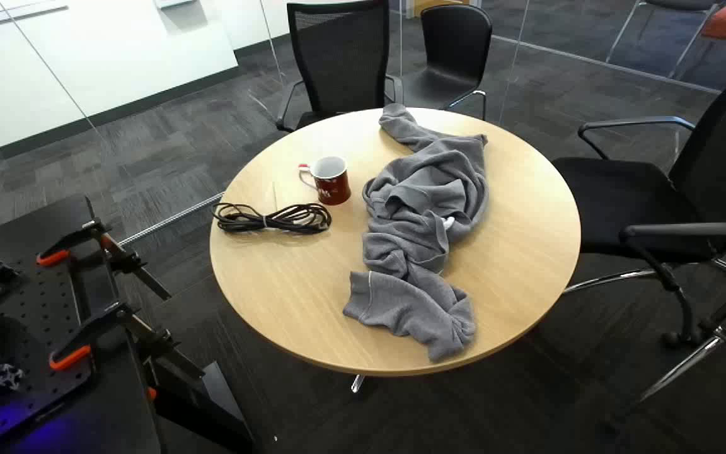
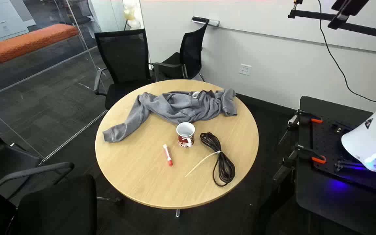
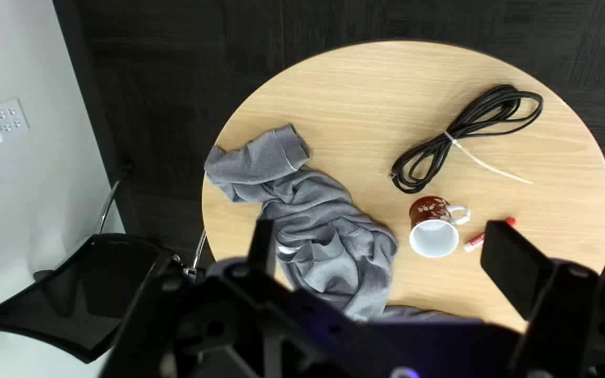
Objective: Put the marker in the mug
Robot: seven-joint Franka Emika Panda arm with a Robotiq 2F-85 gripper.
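The dark red mug [image 1: 333,189] with a pale inside stands upright on the round table, and it also shows in an exterior view [image 2: 182,141] and in the wrist view [image 3: 428,209]. The red and white marker [image 2: 167,155] lies on the table beside the mug, apart from it. In the wrist view the marker [image 3: 475,242] is partly hidden behind the right finger. In an exterior view it is mostly hidden behind the mug. My gripper [image 3: 381,231] is open and empty, high above the table, its fingers spread wide. The mug lies between them in the wrist view.
A crumpled grey cloth [image 1: 429,189] lies across the table [image 1: 275,296], with a white thing [image 2: 195,94] in its folds. A black coiled cable [image 2: 224,163] with a pale tie lies near the mug. Chairs [image 2: 122,58] surround the table. Clamps [image 1: 136,334] hold the robot's base.
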